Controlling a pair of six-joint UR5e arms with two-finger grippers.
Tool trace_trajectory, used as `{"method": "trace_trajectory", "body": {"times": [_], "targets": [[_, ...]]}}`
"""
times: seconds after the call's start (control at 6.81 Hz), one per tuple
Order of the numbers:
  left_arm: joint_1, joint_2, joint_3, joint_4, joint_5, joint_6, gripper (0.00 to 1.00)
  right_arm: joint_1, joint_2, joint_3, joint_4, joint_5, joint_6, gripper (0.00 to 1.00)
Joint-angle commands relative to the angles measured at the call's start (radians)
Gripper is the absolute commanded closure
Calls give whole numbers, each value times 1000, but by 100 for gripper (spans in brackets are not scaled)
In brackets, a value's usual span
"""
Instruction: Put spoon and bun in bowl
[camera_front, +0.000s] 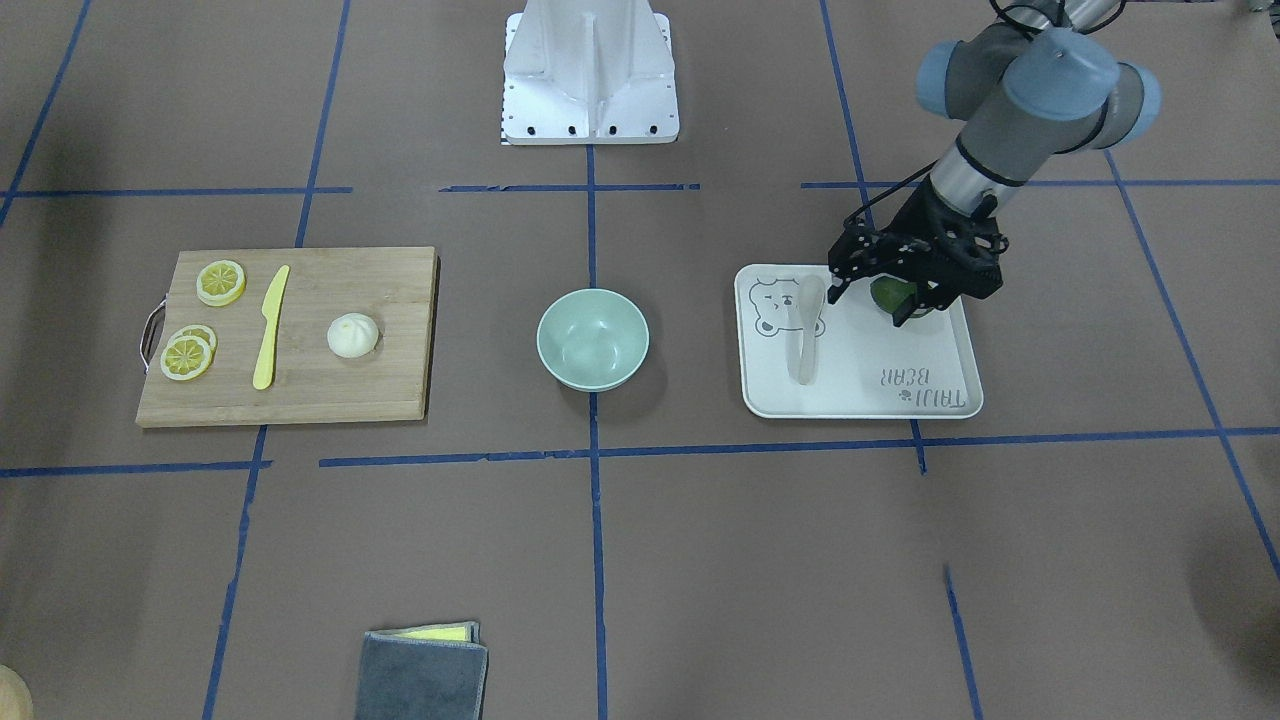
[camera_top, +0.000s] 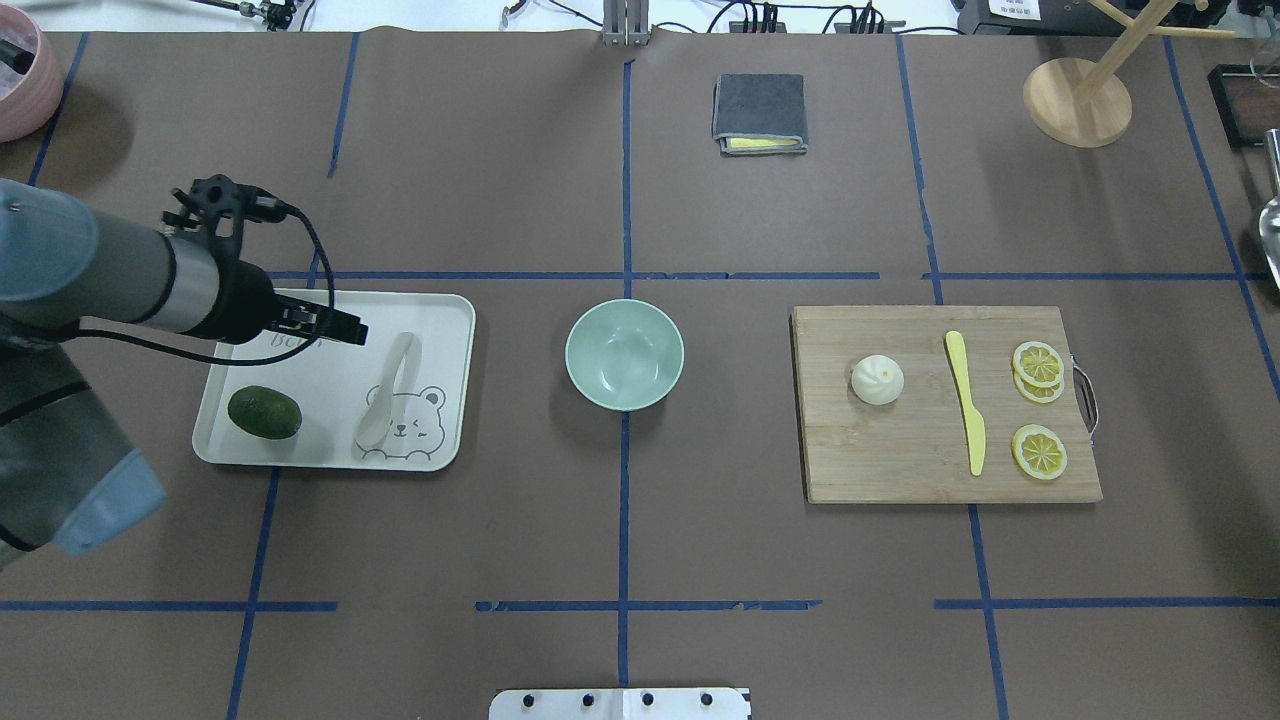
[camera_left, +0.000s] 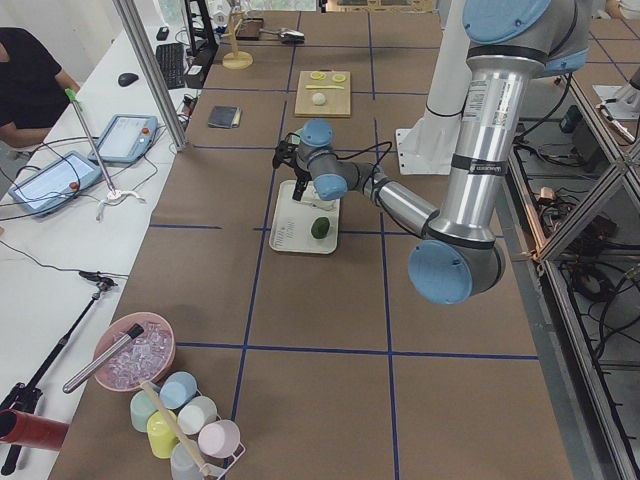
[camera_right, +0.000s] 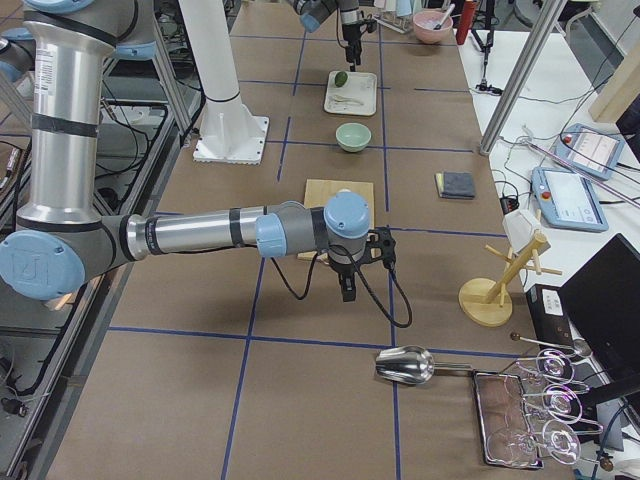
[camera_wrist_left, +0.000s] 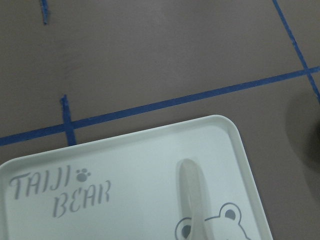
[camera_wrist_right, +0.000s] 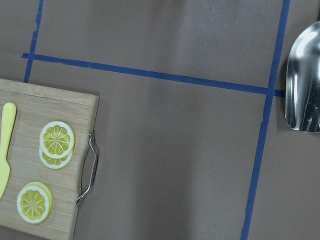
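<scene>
Spoon (camera_front: 806, 340) lying on tray (camera_front: 872, 350), my left gripper (camera_front: 867, 305) spread empty beside it, my right gripper (camera_right: 347, 288) open and empty.

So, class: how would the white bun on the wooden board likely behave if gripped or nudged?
The bun looks small and puffy, so probably light and soft; a hard squeeze may dent its pleated top. It sits dome-up on the cutting board, so a nudge would likely slide it rather than roll it. Its matte skin seems unlikely to slip.
</scene>
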Motion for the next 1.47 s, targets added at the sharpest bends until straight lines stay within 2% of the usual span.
{"method": "trace_trajectory", "body": {"times": [0.0, 0.15, 0.59, 1.03, 1.17, 1.32], "targets": [[79, -114, 83, 140, 96, -8, 10, -1, -14, -5, -1, 32, 5, 0], [81, -132, 100, 158, 98, -7, 11, -1, -14, -8, -1, 40, 5, 0], [91, -127, 135, 158, 98, 2, 23, -1, -16, -18, -1, 72, 8, 0], [101, -127, 139, 159, 98, 2, 30, -1, -14, -21, 1, 81, 9, 0], [105, -123, 139, 159, 98, 2, 37, -1, -13, -22, -1, 89, 11, 0], [105, -123, 139, 162, 98, 4, 53, -1, -13, -22, 1, 89, 11, 0]]}}
